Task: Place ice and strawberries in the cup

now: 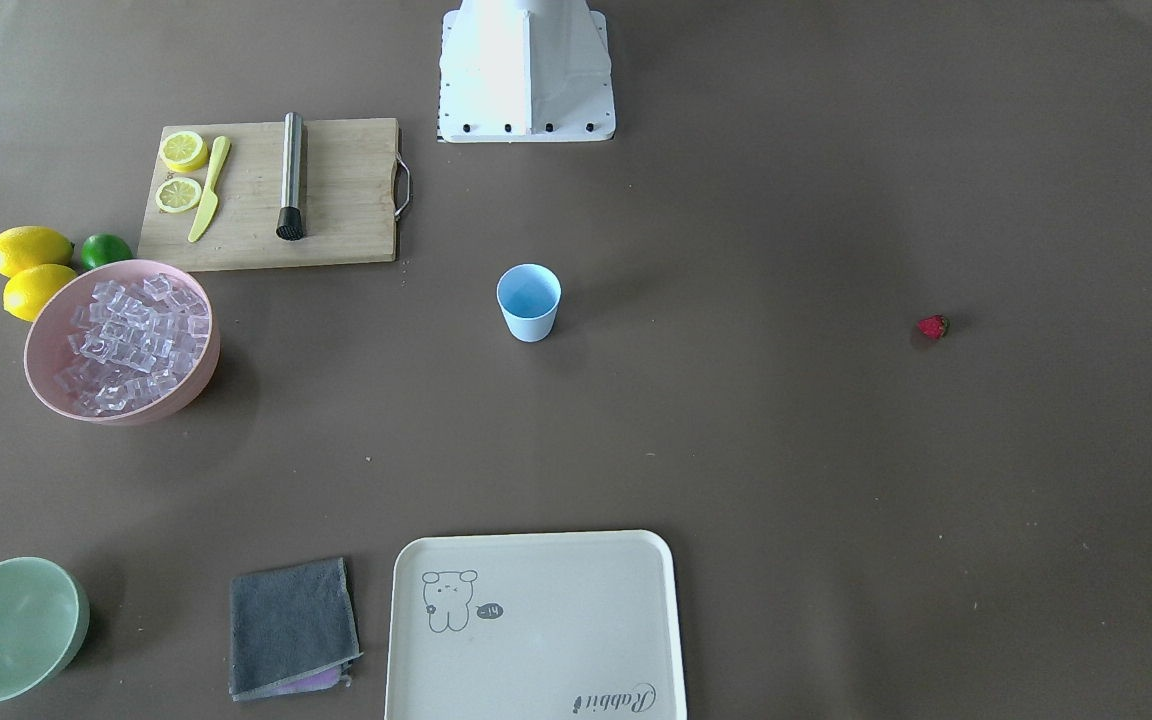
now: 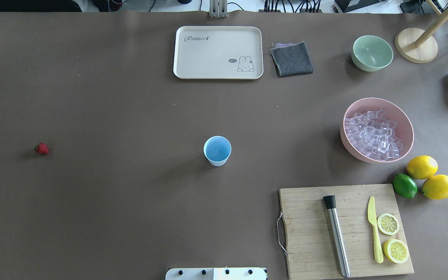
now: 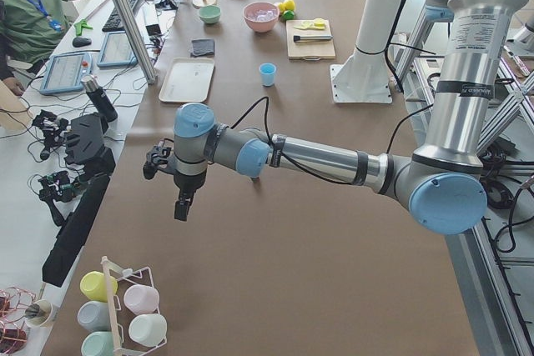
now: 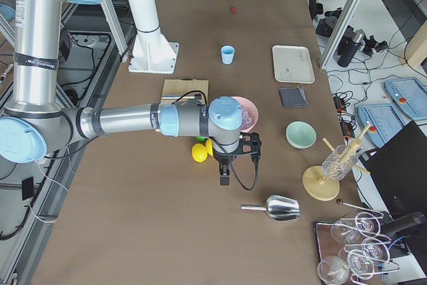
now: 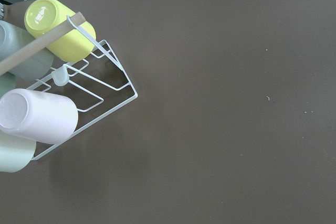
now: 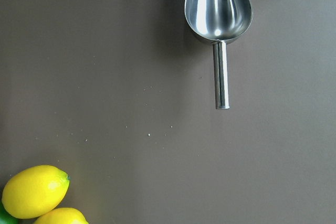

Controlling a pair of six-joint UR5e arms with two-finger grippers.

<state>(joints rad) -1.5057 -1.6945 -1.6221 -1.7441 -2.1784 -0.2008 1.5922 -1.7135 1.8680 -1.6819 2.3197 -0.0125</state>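
Overhead exterior: cup [image 2: 217, 151] upright, strawberry [image 2: 41, 148] well apart; L fingers [image 3: 182, 208], R fingers [image 4: 225, 177]: can't tell.

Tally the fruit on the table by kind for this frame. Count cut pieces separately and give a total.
Whole lemons: 2
Lemon halves: 2
Lime: 1
Strawberry: 1
Total: 6
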